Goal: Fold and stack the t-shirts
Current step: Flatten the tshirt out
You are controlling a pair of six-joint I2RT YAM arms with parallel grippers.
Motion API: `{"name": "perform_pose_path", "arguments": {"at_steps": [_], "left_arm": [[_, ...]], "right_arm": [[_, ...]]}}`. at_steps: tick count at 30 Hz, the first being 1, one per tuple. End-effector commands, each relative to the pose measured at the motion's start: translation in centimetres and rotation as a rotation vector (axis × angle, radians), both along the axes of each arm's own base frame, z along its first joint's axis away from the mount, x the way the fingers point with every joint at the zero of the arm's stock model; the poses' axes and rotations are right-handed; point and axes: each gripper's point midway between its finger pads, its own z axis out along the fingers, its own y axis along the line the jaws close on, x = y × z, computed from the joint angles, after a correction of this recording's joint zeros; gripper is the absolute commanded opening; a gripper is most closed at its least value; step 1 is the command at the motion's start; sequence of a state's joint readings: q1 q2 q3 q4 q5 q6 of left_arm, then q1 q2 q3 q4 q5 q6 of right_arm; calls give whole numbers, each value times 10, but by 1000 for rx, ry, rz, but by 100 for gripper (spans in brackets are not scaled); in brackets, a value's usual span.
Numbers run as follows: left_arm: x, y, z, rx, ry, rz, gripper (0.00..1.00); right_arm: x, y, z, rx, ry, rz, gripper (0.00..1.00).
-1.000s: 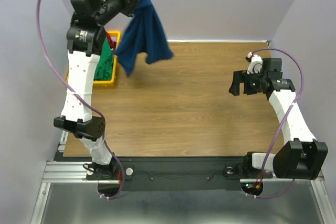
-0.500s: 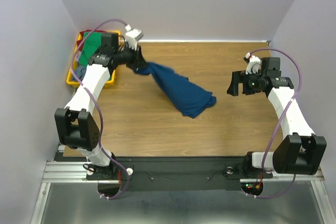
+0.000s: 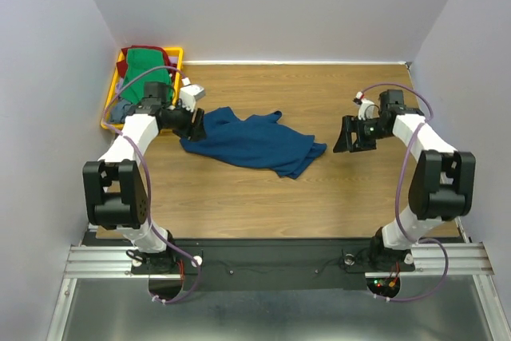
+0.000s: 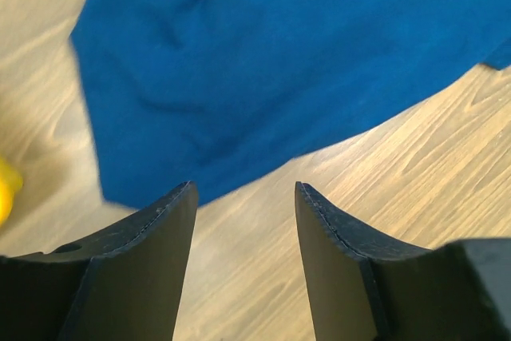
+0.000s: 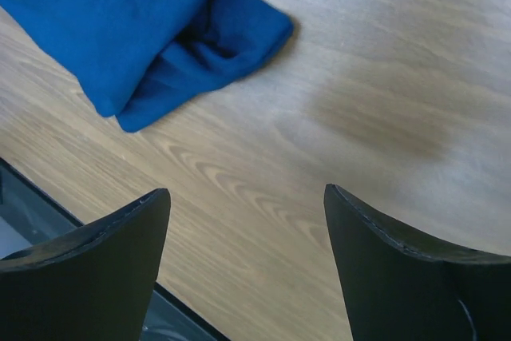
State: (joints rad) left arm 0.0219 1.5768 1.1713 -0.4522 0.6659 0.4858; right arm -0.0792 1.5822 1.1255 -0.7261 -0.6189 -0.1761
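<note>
A dark blue t-shirt (image 3: 254, 141) lies crumpled on the wooden table, stretching from the left arm toward the middle. My left gripper (image 3: 194, 124) sits at the shirt's left edge, open, with bare wood between its fingers (image 4: 156, 233) and the blue t-shirt (image 4: 271, 61) just beyond the tips. My right gripper (image 3: 349, 140) hovers open just right of the shirt's right end, and the folded corner of the blue t-shirt (image 5: 172, 45) shows ahead of its fingers (image 5: 120, 253). A green t-shirt (image 3: 145, 68), with dark red and grey-blue cloth beside it, fills the tray.
A yellow plastic tray (image 3: 177, 55) stands at the table's back left corner, against the wall. The table's front edge (image 5: 48, 197) shows well in front of the right gripper. Grey walls close in the left, back and right sides.
The left arm swung the blue shirt down from high in the air onto the table and let go of it. The right gripper moved left toward the shirt's right end.
</note>
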Motion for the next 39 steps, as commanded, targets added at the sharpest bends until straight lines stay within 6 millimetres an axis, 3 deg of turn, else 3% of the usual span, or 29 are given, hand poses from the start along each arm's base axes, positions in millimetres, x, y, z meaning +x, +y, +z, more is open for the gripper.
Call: {"name": "perform_pose_path", "arguments": {"at_steps": [1,3,5,6,8,9,10,14,18,21,25,26,28,29,30,33,35,39], "left_arm": [[19,-29,27,15,-137,-88,64],[32,-43,20,26,-134,-99,64],[55,-52,30,18,-157,-67,64],[66,-52,17,43,-135,-41,64],[93,-53,31,33,-178,11,64],[105,-49,19,57,-161,48,64],[121,-49,31,63,-195,69,64],[149,-49,13,113,-159,97,65],[160,-51,-15,140,-114,87,70],[160,-53,-26,139,-94,78,71],[159,-56,-38,128,-64,69,70],[159,-56,-40,127,-60,69,70],[159,-57,-45,123,-50,68,65],[159,-58,-49,119,-41,68,62],[160,-58,-48,116,-46,70,60],[168,-61,-53,100,-33,81,43],[172,-62,-54,87,-24,92,37],[185,-66,-48,38,-23,109,20]], "right_arm": [[26,12,10,87,-33,25,83],[31,16,-3,105,11,23,81],[34,22,-17,120,52,30,80],[36,23,-21,118,60,32,80],[40,26,-33,111,83,32,80],[42,27,-37,108,88,34,80],[44,31,-38,109,91,39,79],[47,40,-49,115,121,59,79],[43,60,-61,117,157,109,78],[42,67,-70,128,186,124,67],[58,66,-77,99,181,110,45],[67,64,-78,89,169,106,33],[78,61,-80,64,154,90,21],[92,58,-81,35,138,69,6],[99,56,-83,17,132,58,1],[131,44,-83,-55,75,10,1],[147,36,-84,-101,47,-19,0],[185,25,-71,-155,-36,-61,1]]}}
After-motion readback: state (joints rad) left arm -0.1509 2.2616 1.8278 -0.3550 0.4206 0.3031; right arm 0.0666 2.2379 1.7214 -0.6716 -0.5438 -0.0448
